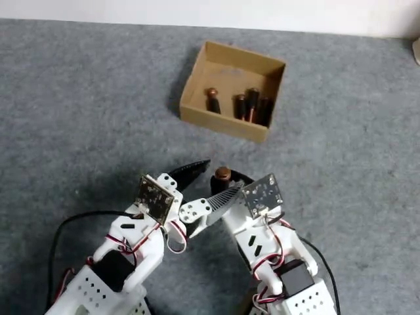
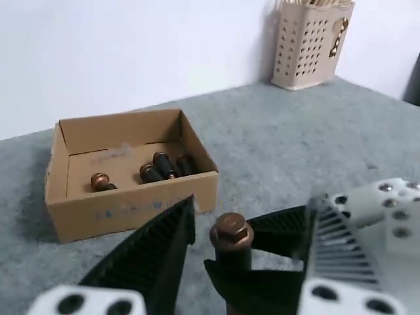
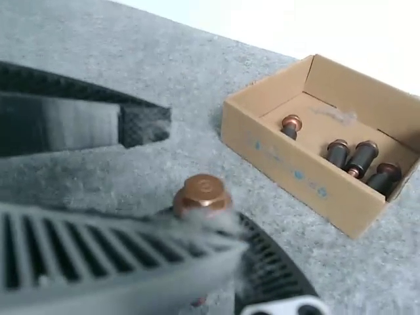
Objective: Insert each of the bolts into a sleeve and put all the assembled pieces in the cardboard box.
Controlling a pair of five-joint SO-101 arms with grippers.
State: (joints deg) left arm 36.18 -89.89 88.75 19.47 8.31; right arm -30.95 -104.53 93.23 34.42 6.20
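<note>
A copper-headed bolt [image 1: 223,174] is grasped upright by the right pincer [image 1: 225,184]. The left pincer [image 1: 195,187] is held released just beside it. Four assembled pieces [image 1: 252,102] are laid inside the cardboard box [image 1: 223,123]. Bare counter [image 1: 79,98] is left between its near wall and both pincers.

Grey, felt-like table covering [image 1: 79,98] runs across the whole high view below a strip of white wall [image 1: 210,8] along the top edge. A beige perforated plastic holder [image 2: 308,49] containing thin wooden sticks [image 2: 315,2] stands on the covering against the wall.
</note>
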